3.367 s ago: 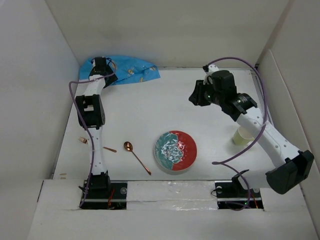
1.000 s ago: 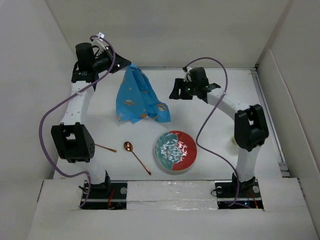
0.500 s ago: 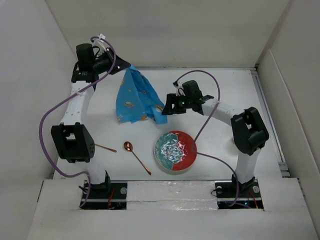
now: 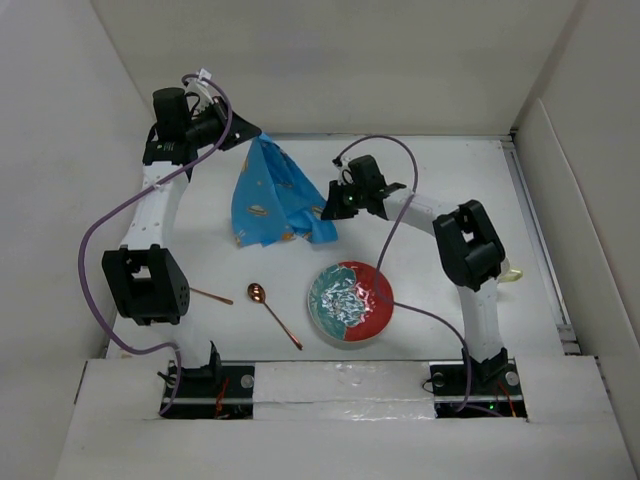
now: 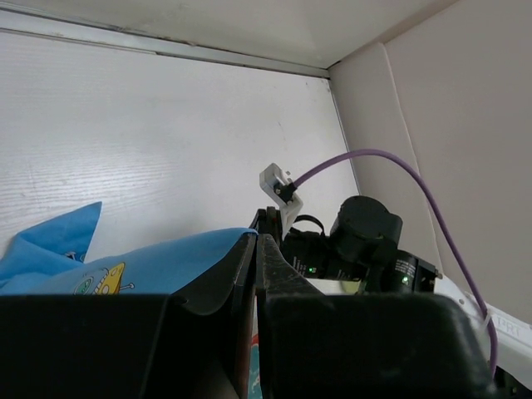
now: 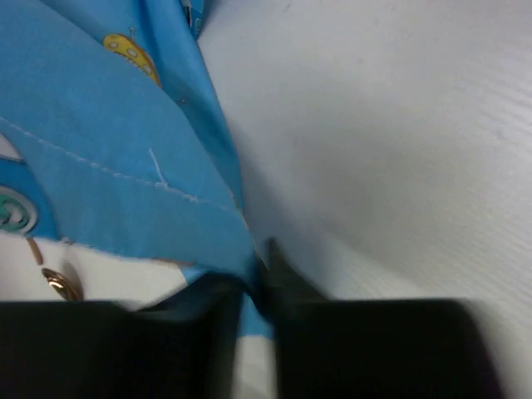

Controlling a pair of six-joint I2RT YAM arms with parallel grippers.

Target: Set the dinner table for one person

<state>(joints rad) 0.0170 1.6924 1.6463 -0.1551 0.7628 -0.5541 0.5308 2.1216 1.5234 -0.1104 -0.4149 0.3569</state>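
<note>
- the left gripper was clenched tight on the top corner of the blue cloth mat, held up high over the far left of the dinner table.
- the mat hung down from it like a little tent, w/ its low end on the table.
- the right gripper was at the mat's low right corner. in its wrist view the fingers looked squeezed on the blue edge, w/ cloth b/w them. that pic was blurry, so prob. grasping the mat, not fully sure.
- my guess: the job was early on. the mat was not flat yet, so laying it out was only half done.
- the plate sat at the front middle on bare table, not on the mat. the spoon lay just left of it.
- a thin brown stick poked out by the left arm. maybe another eating tool, couldn't tell.
- a pale cup peeked out from behind the right arm.
- left to do, i think: pull the mat flat, then put plate, spoon, cup etc. on or beside it.
- room: the back middle and back right of the table were bare, good for spreading the mat.
- edges: white walls stood close on the left, back and right. the left gripper was near the back left corner, so not much room there.
- the plate was near the mat's low end, so a pull toward the front could bump it.
- the purple cable looped above the right gripper and might snag.
</note>
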